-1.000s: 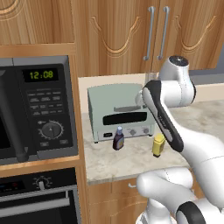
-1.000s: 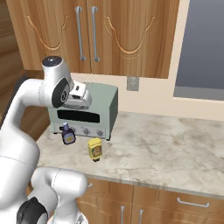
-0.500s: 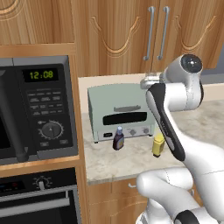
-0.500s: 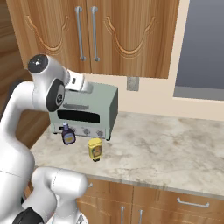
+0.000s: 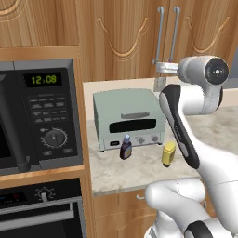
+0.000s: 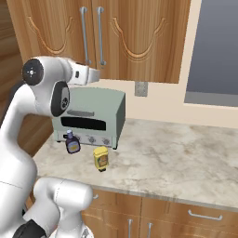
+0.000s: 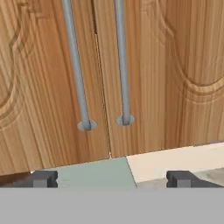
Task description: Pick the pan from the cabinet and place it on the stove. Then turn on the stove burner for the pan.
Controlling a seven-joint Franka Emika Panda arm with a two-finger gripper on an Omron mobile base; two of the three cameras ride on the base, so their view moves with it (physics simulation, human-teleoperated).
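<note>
In the left base view, the warm brown wooden wall cabinet (image 5: 139, 37) with arch-carved doors is shut, and the white arm's hand (image 5: 160, 68) is raised just in front of the lower ends of its two long silver bar handles (image 5: 167, 32), above the pale green toaster oven (image 5: 128, 118) on the marbled worktop (image 5: 139, 165); a small purple bottle (image 5: 125, 148) and a yellow jar (image 5: 168, 154) stand before the oven. In the right base view, the hand (image 6: 93, 74) points at the same doors, near the handle bottoms. In the hand view, the two dark fingertips (image 7: 41, 179) stand wide apart, gripping nothing, with both handle feet close ahead. The pan is presumably behind the closed doors, so it is hidden. Since the handles sit close together, the fingers could straddle both or slip off the lower end, and a door swung open might strike the arm. The stove lies outside these frames.
</note>
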